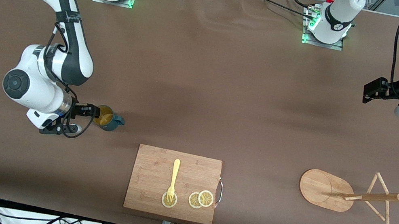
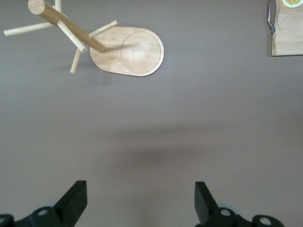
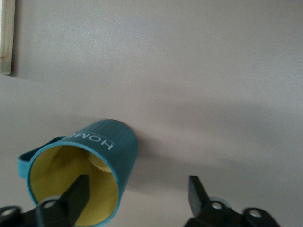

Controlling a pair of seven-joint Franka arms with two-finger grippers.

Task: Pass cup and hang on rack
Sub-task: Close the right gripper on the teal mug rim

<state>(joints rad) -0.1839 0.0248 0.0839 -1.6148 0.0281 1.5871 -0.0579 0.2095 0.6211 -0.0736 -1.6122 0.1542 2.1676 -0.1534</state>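
Observation:
The teal-blue ribbed cup (image 1: 108, 119) with a yellow inside stands on the table toward the right arm's end, its handle pointing at the cutting board's side. My right gripper (image 1: 94, 112) is open at its rim. In the right wrist view one finger (image 3: 75, 196) is inside the cup (image 3: 111, 142) and the other finger (image 3: 196, 189) is outside it, jaws apart with the wall between them. The bamboo rack (image 1: 327, 190) stands toward the left arm's end, its post and pegs (image 1: 377, 196) rising from the oval base. My left gripper (image 1: 369, 90) waits open and empty above the table; the rack (image 2: 128, 52) shows in its view.
A wooden cutting board (image 1: 157, 162) lies near the front edge at mid-table, with a yellow fork (image 1: 174, 177) and lemon slices (image 1: 201, 199) on it. Its corner shows in the left wrist view (image 2: 286, 38). Brown table between cup and rack.

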